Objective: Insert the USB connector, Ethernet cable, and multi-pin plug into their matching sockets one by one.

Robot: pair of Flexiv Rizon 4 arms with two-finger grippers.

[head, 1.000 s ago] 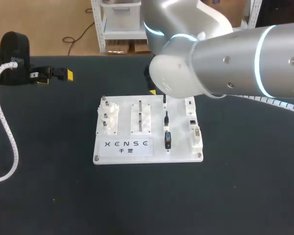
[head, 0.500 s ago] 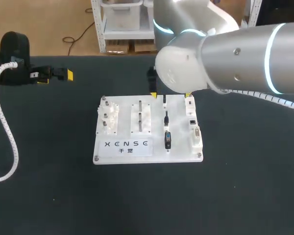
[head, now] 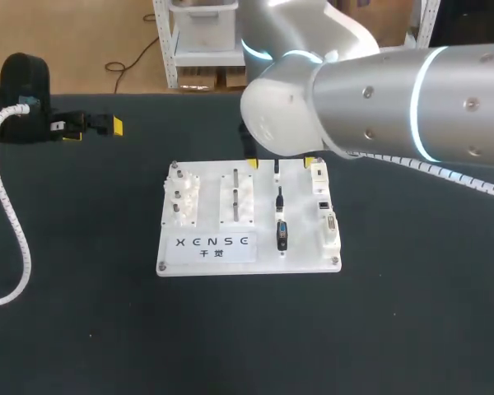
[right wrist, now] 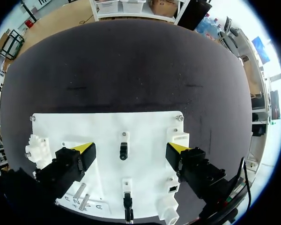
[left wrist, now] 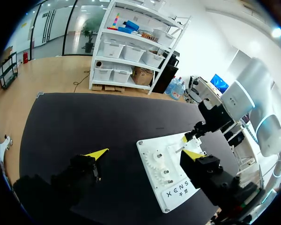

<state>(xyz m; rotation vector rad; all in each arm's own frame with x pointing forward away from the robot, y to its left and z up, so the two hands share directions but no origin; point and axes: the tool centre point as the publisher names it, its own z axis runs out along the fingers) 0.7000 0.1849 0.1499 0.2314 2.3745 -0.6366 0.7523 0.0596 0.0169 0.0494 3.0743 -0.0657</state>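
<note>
The white board [head: 206, 259] lies mid-table with three black plugs in a row: a small one [head: 277, 169] at the back, a second [head: 280, 197] behind the wider multi-pin plug [head: 282, 235]. White sockets [head: 323, 203] line the board's right edge. My right gripper [head: 281, 163] hangs open above the board's far end, its yellow tips either side of the back plug [right wrist: 123, 151] without touching it [right wrist: 129, 150]. My left gripper [head: 90, 127] rests open and empty at the table's far left [left wrist: 145, 154].
White gear pieces [head: 184, 197] and a slotted block [head: 239, 197] occupy the board's left half. A white coiled cable [head: 12, 222] trails down the table's left side. Black table surface surrounds the board.
My right arm has come down and shifted slightly left over the board's far end, bringing its yellow tips into sight around the back plug. The left arm has not moved.
</note>
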